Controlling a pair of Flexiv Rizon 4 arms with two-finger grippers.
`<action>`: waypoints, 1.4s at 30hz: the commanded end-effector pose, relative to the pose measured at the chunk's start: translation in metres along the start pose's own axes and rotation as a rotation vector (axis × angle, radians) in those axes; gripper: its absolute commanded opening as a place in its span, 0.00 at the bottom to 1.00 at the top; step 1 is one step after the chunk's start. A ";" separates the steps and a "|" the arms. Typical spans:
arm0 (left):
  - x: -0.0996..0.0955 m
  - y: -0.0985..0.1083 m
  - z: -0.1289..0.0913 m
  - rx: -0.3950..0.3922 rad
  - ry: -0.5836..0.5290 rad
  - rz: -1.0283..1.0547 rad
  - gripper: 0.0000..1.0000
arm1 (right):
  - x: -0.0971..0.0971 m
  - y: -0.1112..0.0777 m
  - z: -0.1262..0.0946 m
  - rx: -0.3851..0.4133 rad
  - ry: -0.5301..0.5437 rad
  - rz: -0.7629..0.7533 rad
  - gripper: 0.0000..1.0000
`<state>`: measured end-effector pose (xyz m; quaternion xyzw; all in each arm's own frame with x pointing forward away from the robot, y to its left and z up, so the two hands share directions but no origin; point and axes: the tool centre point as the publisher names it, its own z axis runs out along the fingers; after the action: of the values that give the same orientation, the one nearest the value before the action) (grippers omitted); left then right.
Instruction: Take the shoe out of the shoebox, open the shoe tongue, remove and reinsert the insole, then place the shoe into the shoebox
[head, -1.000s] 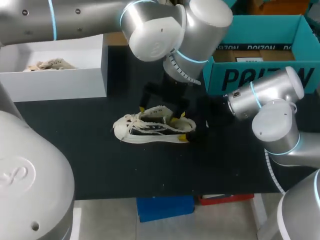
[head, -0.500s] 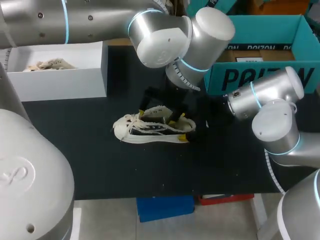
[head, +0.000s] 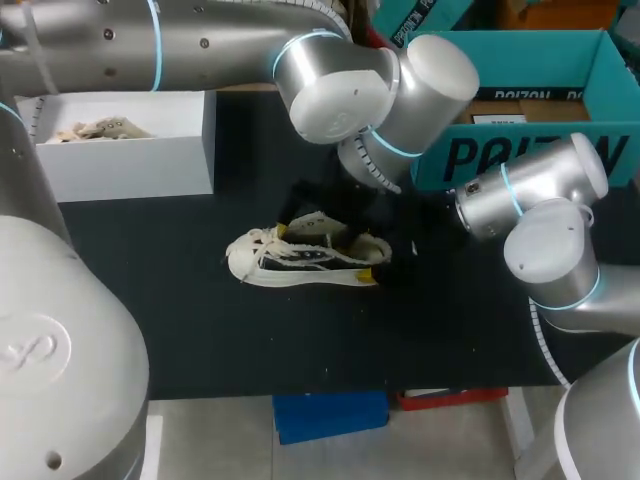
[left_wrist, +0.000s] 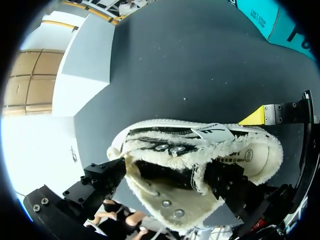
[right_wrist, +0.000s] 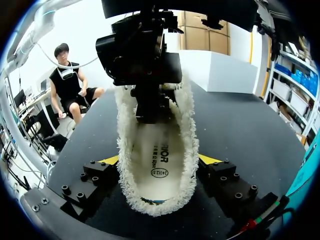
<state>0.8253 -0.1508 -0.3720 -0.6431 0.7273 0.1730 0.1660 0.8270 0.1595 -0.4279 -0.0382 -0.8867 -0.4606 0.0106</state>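
The left arm (head: 340, 80) has been swung further toward the right. Its end effector (left_wrist: 165, 180) is set at the tongue (left_wrist: 170, 210); it is open. The shoe (head: 300, 260) is kept mid-desk (head: 200, 330), its heel pinched by the right end effector (right_wrist: 159, 160). A hard pull on the tongue could drag the heel free. The insole (right_wrist: 155, 145) is shown plainly in both wrist views.

Left arm (head: 200, 40) reaches past centre, its gripper (left_wrist: 165, 177) pointing down — right gripper (right_wrist: 159, 165) low, clamping the shoe (head: 300, 262).

Glossy silver arms (head: 220, 40), thin blue joint rings (head: 153, 45)
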 end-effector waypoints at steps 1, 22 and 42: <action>0.001 -0.001 0.001 0.001 -0.006 0.002 0.27 | -0.001 0.001 0.000 0.005 0.001 0.002 0.00; -0.003 0.005 -0.009 0.009 0.030 0.050 0.00 | -0.001 0.001 0.000 0.005 0.001 0.002 0.00; -0.068 0.002 -0.026 0.104 0.063 -0.048 0.00 | -0.001 0.001 0.000 0.005 0.001 0.002 0.00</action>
<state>0.8335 -0.1186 -0.3222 -0.6523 0.7237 0.1250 0.1873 0.8272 0.1594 -0.4275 -0.0383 -0.8866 -0.4608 0.0106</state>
